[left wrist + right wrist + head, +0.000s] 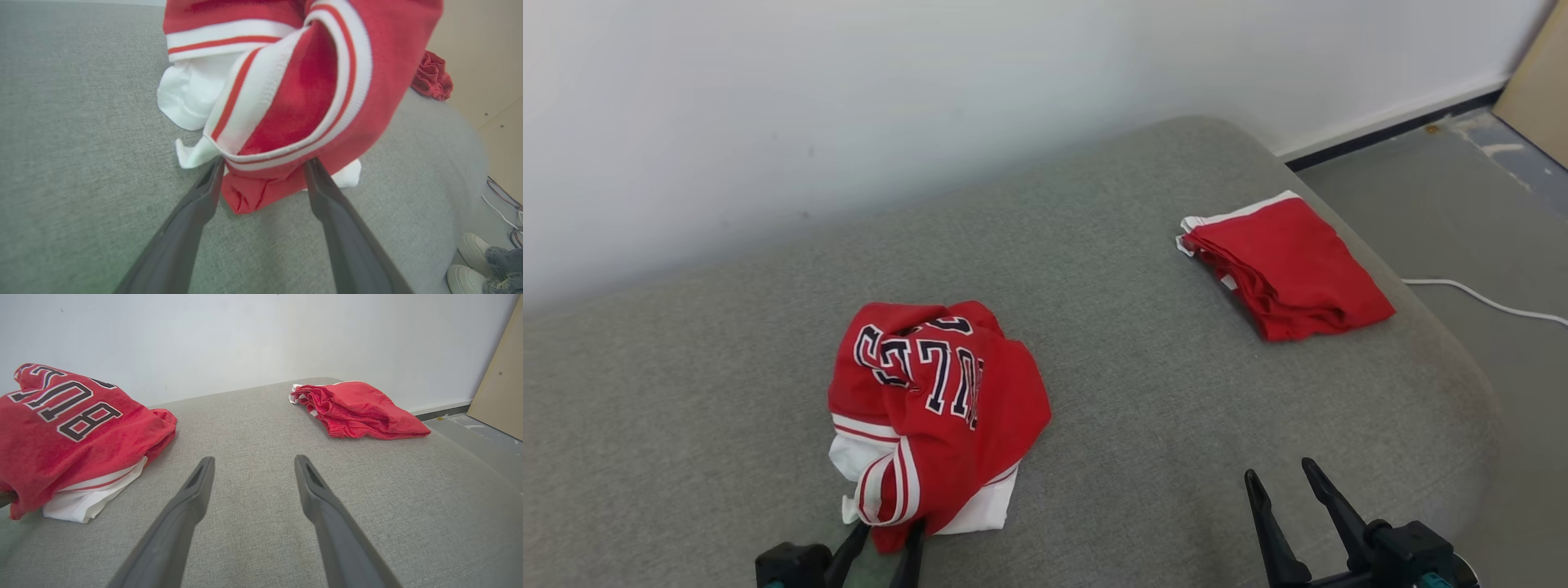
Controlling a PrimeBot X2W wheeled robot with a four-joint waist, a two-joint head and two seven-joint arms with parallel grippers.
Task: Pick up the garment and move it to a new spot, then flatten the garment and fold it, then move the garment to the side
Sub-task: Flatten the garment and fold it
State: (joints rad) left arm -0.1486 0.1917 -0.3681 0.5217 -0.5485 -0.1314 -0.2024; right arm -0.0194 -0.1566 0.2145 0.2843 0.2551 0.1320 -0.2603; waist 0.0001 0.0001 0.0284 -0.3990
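Your left hand [264, 164] stands wide apart, its two fingers straddling the striped near hem of the crumpled red jersey [935, 392], not clamped on it. The jersey lies heaped on the grey surface [1143, 384]. Your right hand [1281, 472] is spread too, empty, well apart from the folded red garment [1286, 273].

You can count one crumpled jersey [935, 408], one folded red garment [1286, 273], one grey couch [1135, 392], one left gripper [264, 161], one right gripper [1279, 468], one white cable [1486, 298] and two white shoes [473, 246].
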